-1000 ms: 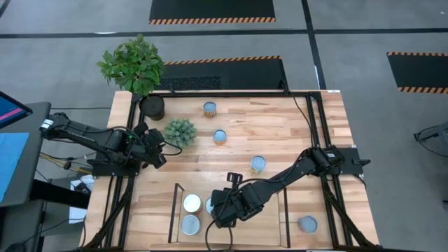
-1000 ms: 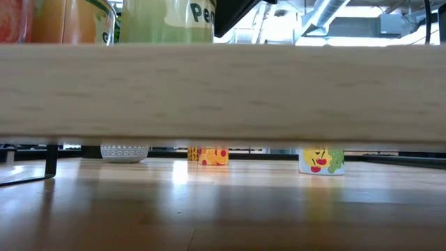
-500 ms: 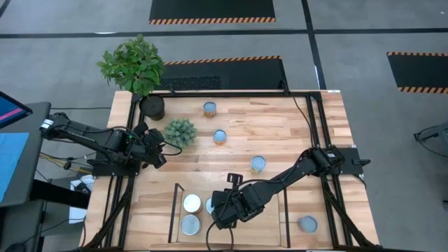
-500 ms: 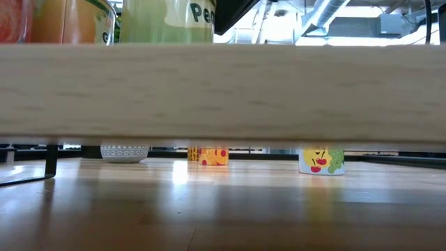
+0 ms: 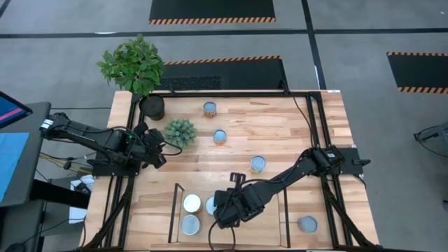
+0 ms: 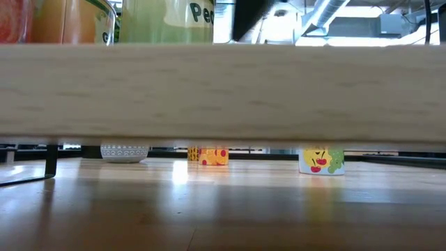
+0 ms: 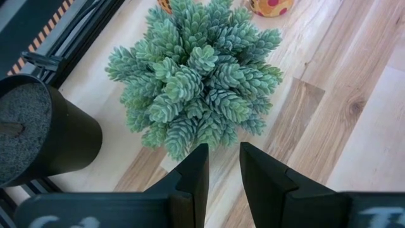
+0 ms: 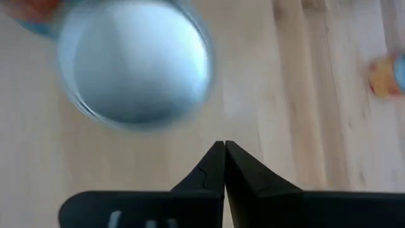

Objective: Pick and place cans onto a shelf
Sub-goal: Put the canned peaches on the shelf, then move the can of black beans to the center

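Three cans (image 5: 190,203) sat on the shelf (image 5: 259,222) at the desk's (image 5: 280,133) six o'clock edge. Your right end effector (image 5: 218,213) hovered beside them, clenched and empty. Your left end effector (image 5: 159,155) waited at nine o'clock, released.

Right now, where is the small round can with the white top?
In the high view, the white-topped can stands on the light wooden shelf at its left end, directly behind a silvery-topped can, left of the right gripper.
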Available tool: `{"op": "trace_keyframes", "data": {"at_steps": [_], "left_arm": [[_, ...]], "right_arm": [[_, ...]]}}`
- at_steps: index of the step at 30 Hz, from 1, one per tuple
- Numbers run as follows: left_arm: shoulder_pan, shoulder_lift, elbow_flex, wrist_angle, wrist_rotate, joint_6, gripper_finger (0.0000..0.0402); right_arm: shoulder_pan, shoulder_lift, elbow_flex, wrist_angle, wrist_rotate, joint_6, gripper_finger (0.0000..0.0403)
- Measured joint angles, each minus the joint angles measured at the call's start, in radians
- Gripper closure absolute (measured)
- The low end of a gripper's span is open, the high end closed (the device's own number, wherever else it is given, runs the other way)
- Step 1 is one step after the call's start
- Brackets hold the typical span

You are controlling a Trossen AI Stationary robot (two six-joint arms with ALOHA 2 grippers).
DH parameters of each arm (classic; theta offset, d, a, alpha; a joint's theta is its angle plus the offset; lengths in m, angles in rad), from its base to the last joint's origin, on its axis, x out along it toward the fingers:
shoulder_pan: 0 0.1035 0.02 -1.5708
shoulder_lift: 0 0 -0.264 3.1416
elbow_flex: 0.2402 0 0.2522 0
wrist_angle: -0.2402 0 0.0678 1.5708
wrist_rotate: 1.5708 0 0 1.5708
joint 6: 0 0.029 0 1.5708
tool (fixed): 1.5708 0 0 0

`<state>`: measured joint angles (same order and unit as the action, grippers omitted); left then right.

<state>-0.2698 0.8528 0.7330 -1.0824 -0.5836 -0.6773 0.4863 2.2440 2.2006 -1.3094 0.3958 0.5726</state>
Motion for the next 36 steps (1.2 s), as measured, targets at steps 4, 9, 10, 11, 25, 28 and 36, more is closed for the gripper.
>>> {"op": "trace_keyframes", "data": {"at_steps": [4, 9, 10, 11, 25, 28, 36], "left_arm": [[0.0, 0.0, 0.0, 0.0, 0.001, 0.0, 0.0322], [0.0, 0.0, 0.0, 0.0, 0.001, -0.003, 0.0322], [0.0, 0.0, 0.0, 0.0, 0.001, -0.006, 0.0322], [0.0, 0.0, 0.0, 0.0, 0.001, -0.006, 0.0322], [0.0, 0.0, 0.0, -0.002, -0.001, -0.003, 0.0322], [0.0, 0.0, 0.0, -0.001, -0.001, -0.002, 0.0322], [0.0, 0.0, 0.0, 0.0, -0.005, 0.0, 0.0322]], "right_arm": [[-0.034, -0.003, 0.075, -0.164, 0.048, 0.005, 0.038], [-0.119, -0.014, 0.155, -0.253, 0.081, -0.127, 0.0379], [-0.143, -0.03, 0.145, -0.251, 0.077, -0.178, 0.0378], [-0.169, -0.041, 0.145, -0.255, 0.076, -0.223, 0.0377], [-0.766, -0.163, 0.147, -0.16, -0.191, -0.826, 0.0381], [-0.893, -0.13, 0.149, -0.089, -0.398, -0.908, 0.0378], [-0.996, 0.017, 0.146, -0.037, -0.465, -1.132, 0.0367]]}}
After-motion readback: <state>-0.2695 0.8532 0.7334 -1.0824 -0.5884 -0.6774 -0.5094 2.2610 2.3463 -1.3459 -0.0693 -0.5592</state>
